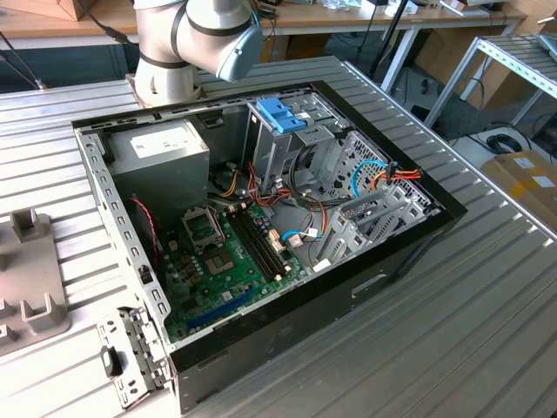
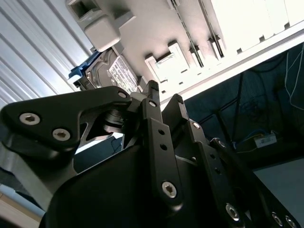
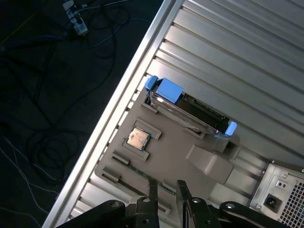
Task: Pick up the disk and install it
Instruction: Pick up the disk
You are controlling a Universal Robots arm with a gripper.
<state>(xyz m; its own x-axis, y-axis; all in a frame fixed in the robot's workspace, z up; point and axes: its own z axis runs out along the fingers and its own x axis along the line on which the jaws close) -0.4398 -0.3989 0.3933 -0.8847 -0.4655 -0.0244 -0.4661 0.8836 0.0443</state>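
Observation:
The disk stands on edge in a grey holder block, its dark body framed in light-blue plastic; in the second wrist view the disk shows its printed face beyond the fingertips. My gripper hovers above the holder, off to one side of the disk and not touching it. Its black fingers stand close together with nothing between them. The open computer case lies on the metal table in the exterior view, with a blue-latched drive cage at its back.
A small square chip sits in another slot of the holder, which stands near the table edge. Cables lie on the dark floor beyond it. A loose metal bracket lies beside the case. The arm's base stands behind the case.

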